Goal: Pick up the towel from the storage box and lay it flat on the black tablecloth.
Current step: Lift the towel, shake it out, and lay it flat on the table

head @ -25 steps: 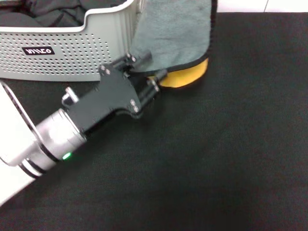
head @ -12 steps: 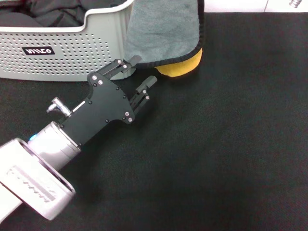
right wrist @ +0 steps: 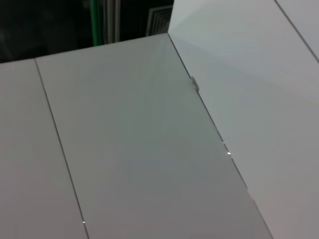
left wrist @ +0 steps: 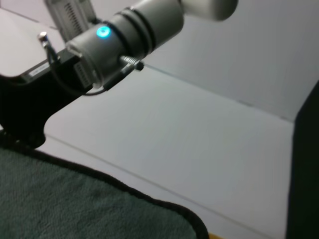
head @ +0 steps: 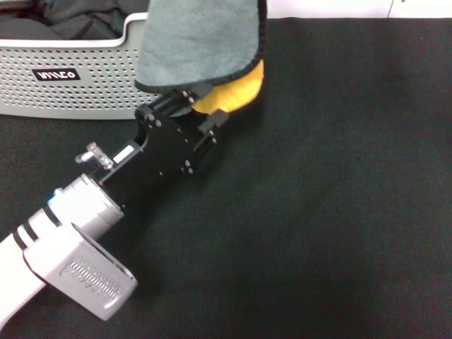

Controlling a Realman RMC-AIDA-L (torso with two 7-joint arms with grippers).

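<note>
Head view: your left gripper [head: 199,113] lay low over the black tablecloth [head: 339,198], just near of the storage box [head: 85,78], with its fingers pointing up and to the right toward the hanging towel [head: 198,42]. Its fingers stood a narrow way apart; one finger [head: 215,119] showed dark against the yellow-orange face of the cloth, and the other reached the towel's black-trimmed lower edge. You could not tell from this view whether the fingers pinched the cloth or merely touched it.

The towel hung from above the picture's far edge, grey face toward the camera, covering the box's right end; its yellow-orange face showed only at the bottom right corner, just above the tablecloth. A heap of dark cloth [head: 78,18] lay inside the box, and the box's black label [head: 56,74] faced you on its near wall.

Left wrist view: you saw the towel's grey face [left wrist: 84,204] with its black trim, and beyond it the other arm [left wrist: 124,35], raised against a pale wall, its blue light lit. The right gripper was shut.
</note>
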